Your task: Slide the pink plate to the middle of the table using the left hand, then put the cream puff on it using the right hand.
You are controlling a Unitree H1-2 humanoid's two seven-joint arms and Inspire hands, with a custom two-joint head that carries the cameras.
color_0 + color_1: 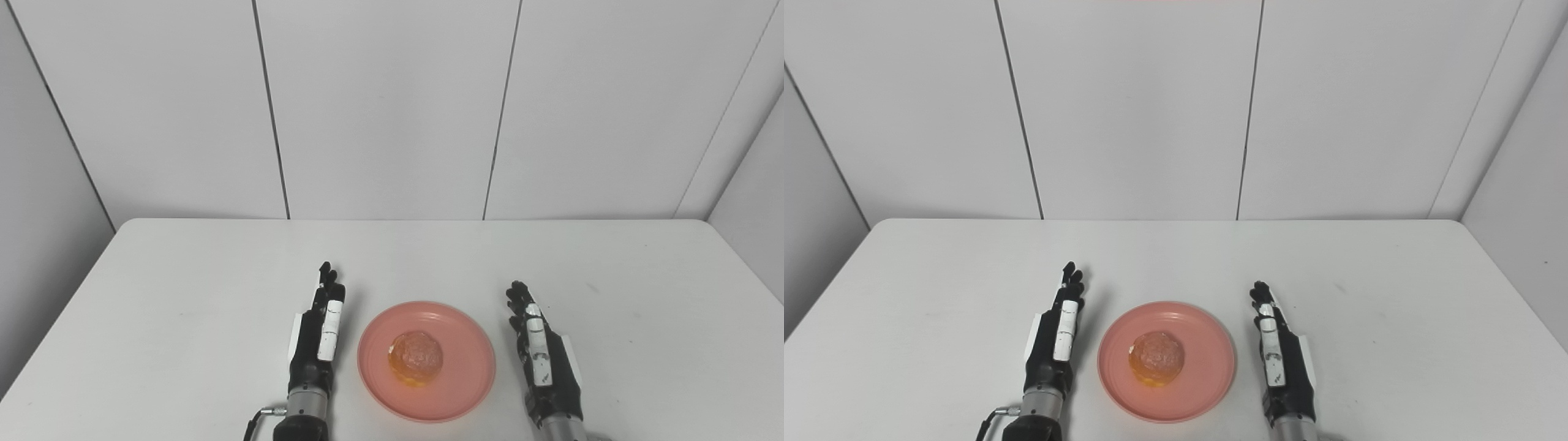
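Note:
A pink plate (459, 392) sits on the white table (184, 288) near the front edge, about midway across. On the plate's centre lies a golden-brown cream puff (416, 358). My left hand (320, 334) rests just left of the plate, edge-on, fingers stretched forward, holding nothing. My right hand (542, 355) lies just right of the plate in the same pose, fingers extended and empty. Neither hand touches the plate.
Grey wall panels (392, 110) stand behind the table's far edge. A cable (257, 419) runs from the left wrist at the bottom of the picture. Bare table surface stretches to the left, right and back of the hands.

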